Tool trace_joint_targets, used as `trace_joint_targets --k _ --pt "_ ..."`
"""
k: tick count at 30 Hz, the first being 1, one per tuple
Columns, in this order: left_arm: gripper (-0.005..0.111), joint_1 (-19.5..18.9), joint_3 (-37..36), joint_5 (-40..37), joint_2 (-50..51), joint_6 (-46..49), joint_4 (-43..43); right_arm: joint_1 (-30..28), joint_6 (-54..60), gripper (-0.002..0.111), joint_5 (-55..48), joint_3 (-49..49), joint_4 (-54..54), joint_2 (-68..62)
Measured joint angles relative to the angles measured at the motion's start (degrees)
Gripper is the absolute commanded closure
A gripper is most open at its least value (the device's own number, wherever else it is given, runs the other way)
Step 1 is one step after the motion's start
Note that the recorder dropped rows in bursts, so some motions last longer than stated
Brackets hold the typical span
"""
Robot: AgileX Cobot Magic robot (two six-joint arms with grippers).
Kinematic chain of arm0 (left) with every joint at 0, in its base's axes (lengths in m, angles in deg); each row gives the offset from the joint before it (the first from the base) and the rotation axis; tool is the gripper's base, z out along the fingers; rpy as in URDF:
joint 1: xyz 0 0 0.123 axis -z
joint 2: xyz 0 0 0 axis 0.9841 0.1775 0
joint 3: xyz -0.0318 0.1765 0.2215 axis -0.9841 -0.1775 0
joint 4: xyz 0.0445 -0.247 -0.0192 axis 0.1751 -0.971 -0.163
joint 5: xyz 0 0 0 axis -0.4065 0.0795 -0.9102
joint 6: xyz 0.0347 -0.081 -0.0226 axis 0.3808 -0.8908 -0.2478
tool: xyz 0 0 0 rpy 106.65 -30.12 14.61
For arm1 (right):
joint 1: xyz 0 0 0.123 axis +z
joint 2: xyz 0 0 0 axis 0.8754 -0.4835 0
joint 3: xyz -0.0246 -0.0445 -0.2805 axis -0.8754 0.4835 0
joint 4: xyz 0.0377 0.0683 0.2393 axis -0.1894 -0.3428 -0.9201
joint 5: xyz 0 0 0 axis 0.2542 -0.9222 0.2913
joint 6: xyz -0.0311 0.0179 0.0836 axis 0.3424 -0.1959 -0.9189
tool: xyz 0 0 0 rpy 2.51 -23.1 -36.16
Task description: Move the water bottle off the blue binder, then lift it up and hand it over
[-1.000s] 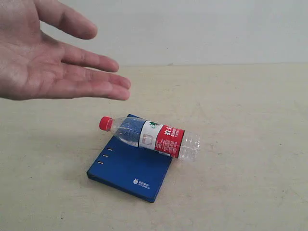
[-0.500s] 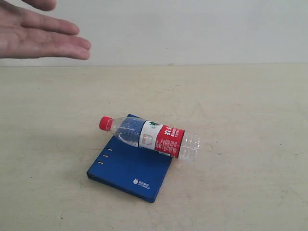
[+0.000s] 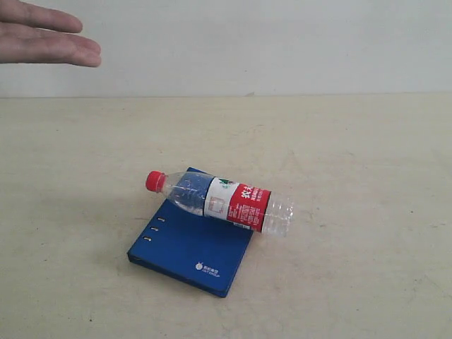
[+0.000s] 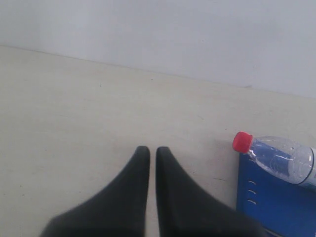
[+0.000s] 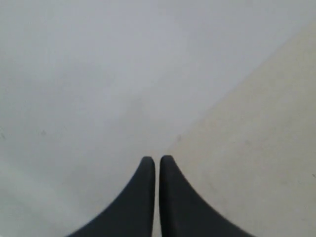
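Note:
The water bottle (image 3: 226,201) lies on its side across the far edge of the blue binder (image 3: 187,247), its red cap (image 3: 154,181) pointing left and its base hanging past the binder's right edge. The left wrist view also catches the bottle (image 4: 279,158) and the binder (image 4: 274,205), off to one side of my left gripper (image 4: 149,149), which is shut and holds nothing. My right gripper (image 5: 153,159) is shut too, with only wall and table beyond it. Neither gripper appears in the exterior view.
A person's open hand (image 3: 42,39) hovers at the upper left of the exterior view, fingers pointing right. The beige table (image 3: 353,176) runs back to a pale wall (image 3: 282,42).
The person's hand has drawn back up and to the left, out of most of the exterior view. Bottle and binder have stayed where they were.

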Motion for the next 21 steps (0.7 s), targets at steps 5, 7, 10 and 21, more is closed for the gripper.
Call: trace_joint_targets --k 5,7,10,21 --pt "0.102 0.0 0.0 0.0 0.0 0.0 0.0 0.0 -6.4 0.108 16.7 -6.5 4.2 0.1" --pt "0.102 0.0 0.0 0.0 0.0 0.0 0.0 0.0 -10.9 0.108 20.1 -14.2 18.2 -1.7" --pt "0.102 0.0 0.0 0.0 0.0 0.0 0.0 0.0 -31.9 0.108 23.3 -25.4 54.3 -9.6" --pt "0.102 0.0 0.0 0.0 0.0 0.0 0.0 6.8 -84.4 0.108 61.5 -49.8 131.2 -65.3"
